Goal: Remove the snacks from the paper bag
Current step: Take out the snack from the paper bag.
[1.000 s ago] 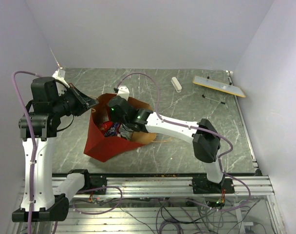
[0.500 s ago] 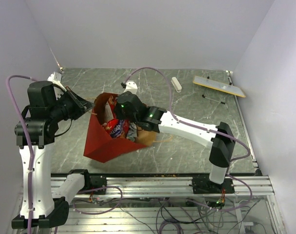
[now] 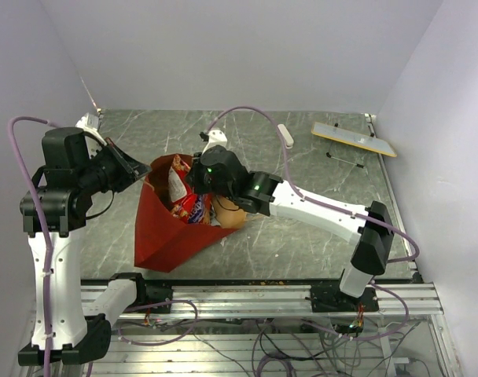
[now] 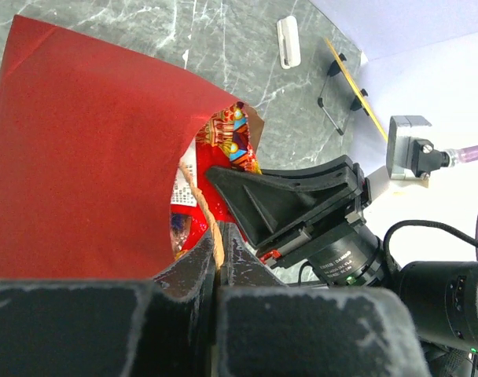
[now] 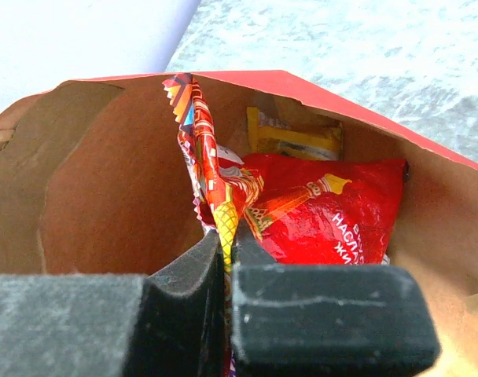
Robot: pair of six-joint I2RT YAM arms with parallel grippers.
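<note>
The red paper bag (image 3: 164, 234) lies on the table, mouth held up toward the right. My left gripper (image 3: 142, 167) is shut on its tan handle (image 4: 216, 232) at the bag's rim (image 4: 82, 149). My right gripper (image 3: 195, 181) is at the bag's mouth, shut on the crimped edge of the shiny red chip bag (image 5: 318, 208), which sticks partly out of the mouth (image 3: 185, 200). The chip bag's top also shows in the left wrist view (image 4: 228, 135). A yellow wrapped snack (image 5: 295, 141) lies behind it inside the brown interior (image 5: 105, 181). Another red snack bag is in view inside.
A small white oblong block (image 3: 284, 135) lies at the back. A long flat grey strip with a yellow edge (image 3: 354, 139) lies at the back right, with a thin black rod (image 3: 345, 160) beside it. The right arm (image 3: 318, 208) stretches across the table's middle.
My right gripper has drawn back and up from deep in the bag to its mouth, lifting the chip bag with it. The bag's mouth has stayed up in the left gripper's hold.
</note>
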